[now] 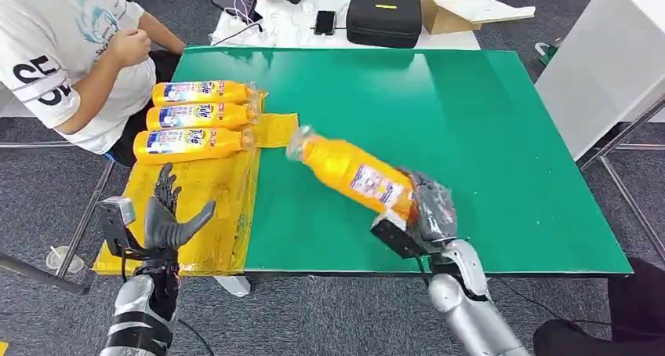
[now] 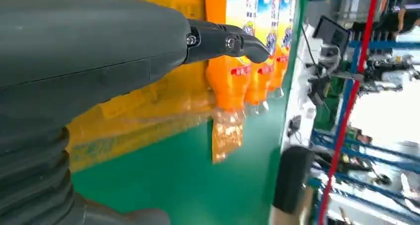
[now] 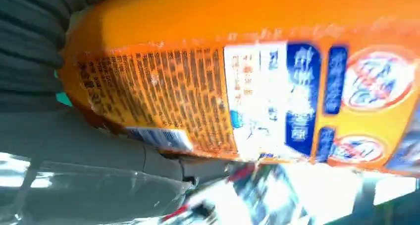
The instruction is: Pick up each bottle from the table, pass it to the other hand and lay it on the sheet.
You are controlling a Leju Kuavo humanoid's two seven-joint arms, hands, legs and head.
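Fingers (image 1: 430, 208) of right hand (image 1: 423, 215) clamp base of bottle (image 1: 353, 174), cap tilted toward 10 o'clock above worktop (image 1: 486, 136). Left hand (image 1: 166, 219) spread, empty, over sheet (image 1: 212, 215). Advise left grasp mid-body before right lets go.

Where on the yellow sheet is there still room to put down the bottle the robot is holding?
The far end of the yellow sheet is crowded: three bottles lie side by side there. The near stretch, between the closest lying bottle and the table's near edge, is bare, though the open left hand hovers there. The right hand holds the bottle over the green table.
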